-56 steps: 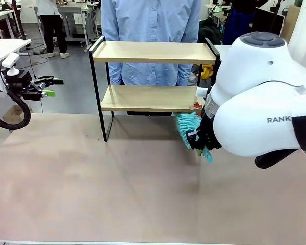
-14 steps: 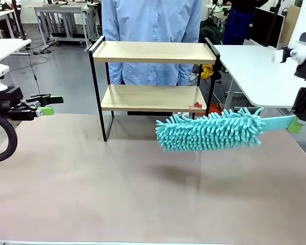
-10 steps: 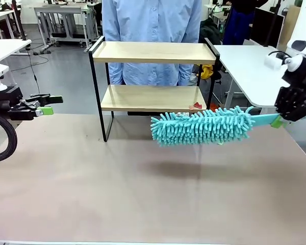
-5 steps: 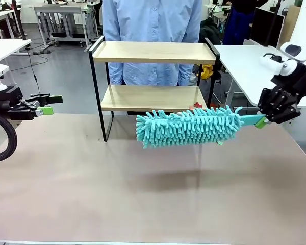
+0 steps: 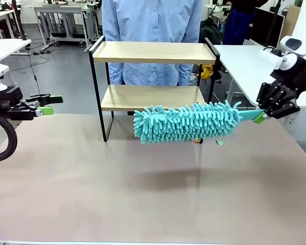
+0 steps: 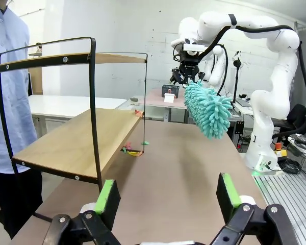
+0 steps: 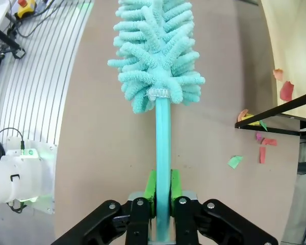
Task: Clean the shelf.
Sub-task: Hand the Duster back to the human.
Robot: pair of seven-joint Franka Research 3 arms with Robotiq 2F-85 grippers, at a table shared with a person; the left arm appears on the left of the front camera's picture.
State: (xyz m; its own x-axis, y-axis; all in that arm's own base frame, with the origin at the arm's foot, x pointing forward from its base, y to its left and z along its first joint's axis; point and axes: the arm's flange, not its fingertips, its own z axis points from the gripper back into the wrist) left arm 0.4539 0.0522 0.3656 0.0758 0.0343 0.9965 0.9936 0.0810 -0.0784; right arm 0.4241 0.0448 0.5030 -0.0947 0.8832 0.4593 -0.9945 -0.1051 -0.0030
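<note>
- Looking across from the front, I see the shelf standing at the far edge of the brown table, long side running left to right, with a person in a blue shirt just behind it. My right gripper is clamped on the handle of a teal duster, which lies nearly level in the air, head pointing left, in front of the lower board. My left gripper hangs off to the left, fingers spread wide, holding nothing.
- Through the left wrist, its green pads stand far apart. I see the shelf end-on at left, with paper scraps on the table by its far leg, and the duster is held aloft beyond.
- Through the right wrist, the pads pinch the duster's handle, head pointing away. Coloured scraps lie on the table near the shelf's black frame.
</note>
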